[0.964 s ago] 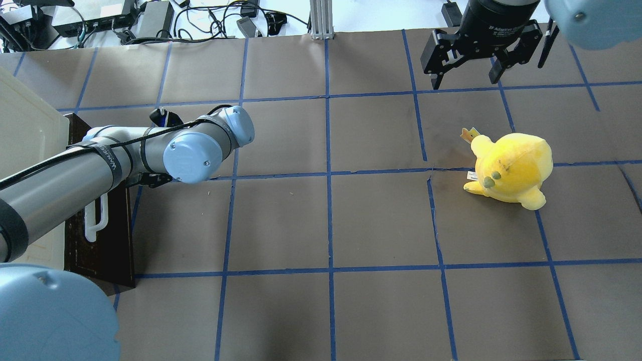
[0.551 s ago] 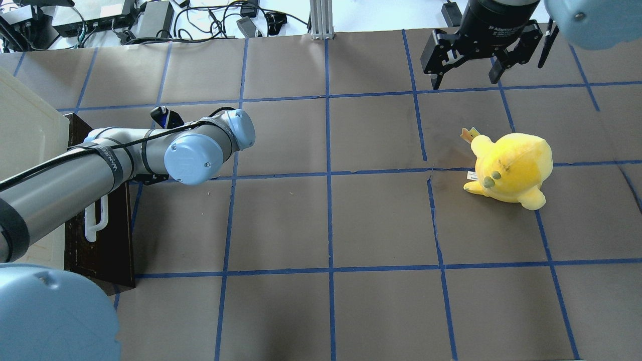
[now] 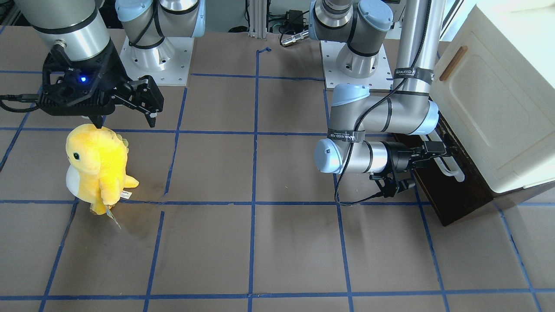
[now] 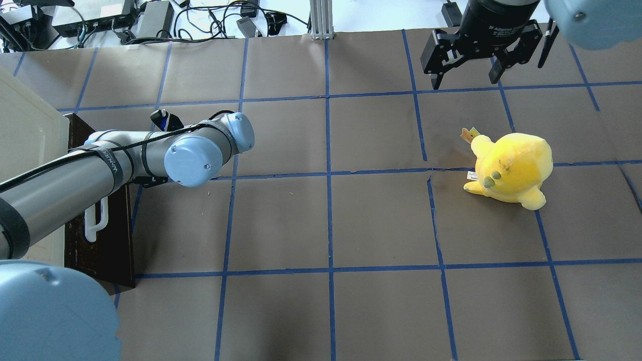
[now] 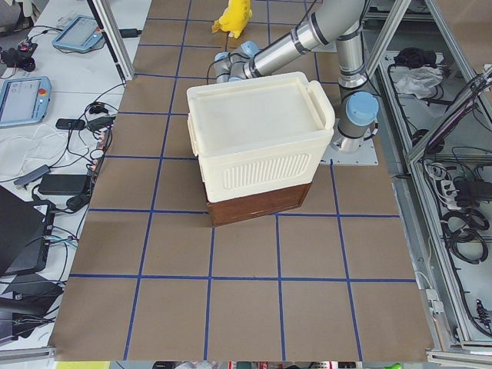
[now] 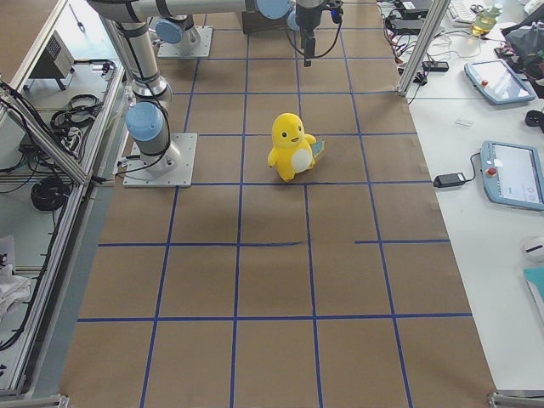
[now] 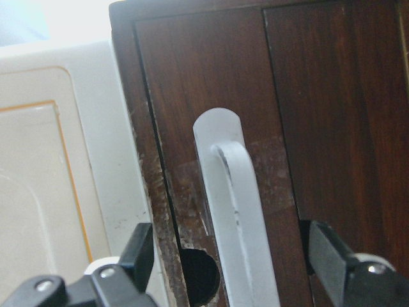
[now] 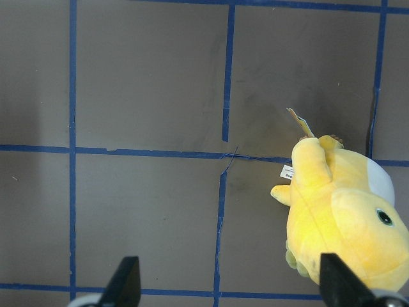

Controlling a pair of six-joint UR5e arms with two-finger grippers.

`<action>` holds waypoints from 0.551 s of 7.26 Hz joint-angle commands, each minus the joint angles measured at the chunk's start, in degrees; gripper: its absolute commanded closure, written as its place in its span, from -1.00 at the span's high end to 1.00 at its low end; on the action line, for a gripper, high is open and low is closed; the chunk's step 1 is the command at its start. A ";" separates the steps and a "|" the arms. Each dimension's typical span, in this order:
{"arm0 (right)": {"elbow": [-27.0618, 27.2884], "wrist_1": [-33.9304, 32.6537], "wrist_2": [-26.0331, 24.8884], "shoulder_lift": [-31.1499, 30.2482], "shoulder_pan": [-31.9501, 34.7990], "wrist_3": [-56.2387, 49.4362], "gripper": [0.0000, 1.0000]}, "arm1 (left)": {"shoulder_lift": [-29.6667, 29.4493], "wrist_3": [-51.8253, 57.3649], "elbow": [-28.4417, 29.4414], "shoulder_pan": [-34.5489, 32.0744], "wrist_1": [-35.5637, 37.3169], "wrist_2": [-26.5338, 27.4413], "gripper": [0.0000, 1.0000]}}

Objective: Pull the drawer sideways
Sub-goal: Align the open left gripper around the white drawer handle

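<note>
Horizontally, left end effector (image 7: 231, 265) astride drawer (image 7: 332, 109) handle (image 7: 233, 185), jaws apart

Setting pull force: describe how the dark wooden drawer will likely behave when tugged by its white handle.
The drawer looks like rigid wood, so it should slide as one piece. Its white handle is a smooth bar, possibly slippery for the left gripper straddling it. The cream cabinet sits above, so everything might shift.
</note>
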 commanded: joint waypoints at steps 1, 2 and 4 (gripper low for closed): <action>0.00 0.00 0.00 0.00 0.00 0.00 1.00 | -0.08 -0.09 -0.41 -0.02 -0.15 -0.28 0.49; 0.00 0.00 0.00 0.00 0.00 -0.09 1.00 | 0.09 -0.09 -0.50 0.15 -0.42 -0.28 0.48; 0.00 0.00 0.00 0.00 0.00 0.00 1.00 | 0.09 -0.70 -0.85 0.24 -0.42 -0.28 0.48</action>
